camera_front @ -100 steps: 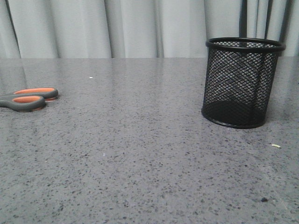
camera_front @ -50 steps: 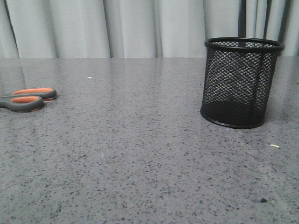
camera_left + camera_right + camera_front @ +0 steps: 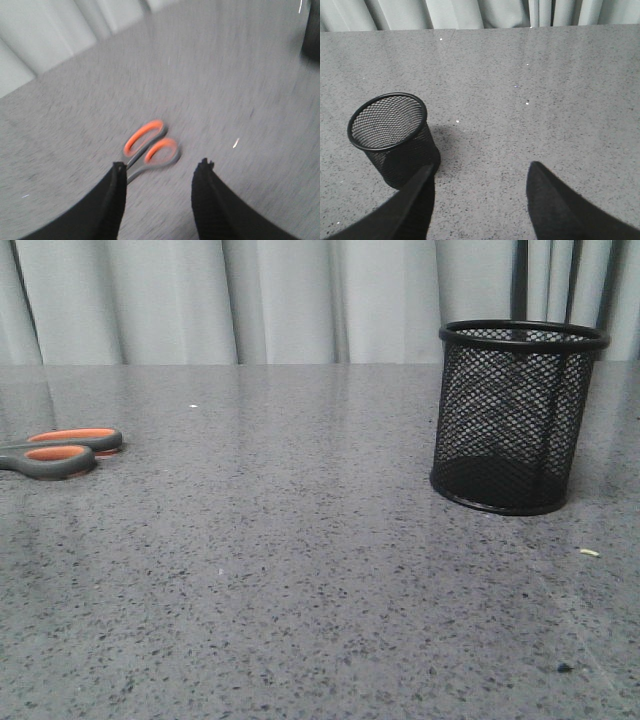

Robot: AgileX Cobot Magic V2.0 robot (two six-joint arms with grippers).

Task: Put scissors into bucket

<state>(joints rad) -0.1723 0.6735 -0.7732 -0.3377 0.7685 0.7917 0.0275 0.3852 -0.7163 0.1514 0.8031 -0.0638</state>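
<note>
The scissors (image 3: 62, 451), grey handles lined orange, lie flat at the table's left edge in the front view, blades cut off by the frame. In the blurred left wrist view the scissors (image 3: 150, 148) lie just beyond my open, empty left gripper (image 3: 161, 166), with one finger (image 3: 118, 172) over the shank and blades. The bucket (image 3: 518, 415), a black wire-mesh cup, stands upright at the right. In the right wrist view the bucket (image 3: 392, 135) is empty, beside my open, empty right gripper (image 3: 481, 170). Neither gripper shows in the front view.
The grey speckled table (image 3: 300, 570) runs back to pale curtains (image 3: 280, 300). A small pale scrap (image 3: 590, 552) and a dark speck (image 3: 565, 668) lie in front of the bucket on the right.
The front view shifts by only a few pixels; scissors and bucket stay put. The blur in the left wrist view shows that arm moving.
</note>
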